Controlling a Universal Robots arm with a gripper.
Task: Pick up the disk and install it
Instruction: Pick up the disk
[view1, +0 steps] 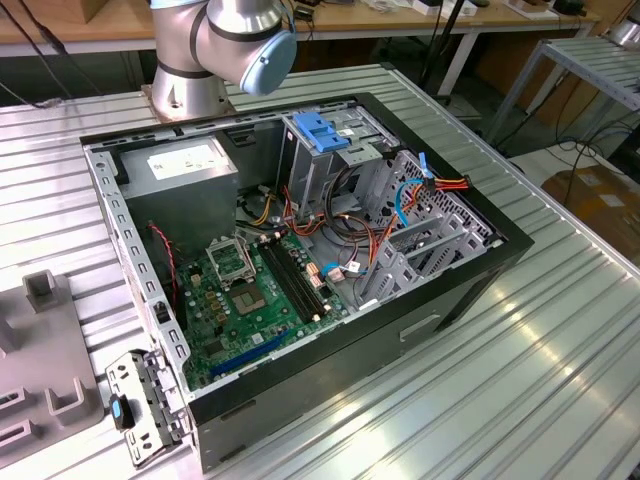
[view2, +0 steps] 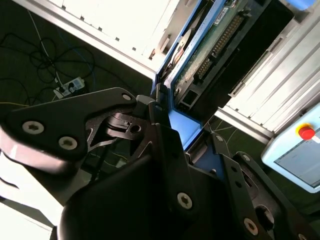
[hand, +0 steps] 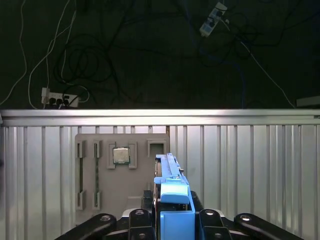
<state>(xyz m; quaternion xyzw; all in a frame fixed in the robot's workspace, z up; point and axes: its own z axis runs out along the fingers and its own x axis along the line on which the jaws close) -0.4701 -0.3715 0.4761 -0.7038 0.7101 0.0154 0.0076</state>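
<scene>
My gripper (hand: 172, 216) is shut on the disk (hand: 171, 187), which stands edge-on between the black fingers (hand: 137, 217) with its blue plastic rail showing. In the second wrist view the disk (view2: 212, 42) shows its green circuit-board side and blue rail, reaching away from the gripper (view2: 181, 131). It is held in the air above the ribbed metal table (hand: 250, 165). In the exterior view the open computer case (view1: 300, 250) lies on the table, with the arm's base joint (view1: 235, 40) behind it.
Inside the case are a drive cage with a blue plastic top (view1: 325, 135), a grey power-supply box (view1: 185, 165), a motherboard (view1: 245, 290) and loose cables (view1: 420, 190). A grey fixture plate (hand: 112, 165) holding a chip (hand: 120, 156) lies on the table. Cables and power strips (hand: 60, 97) lie on the floor.
</scene>
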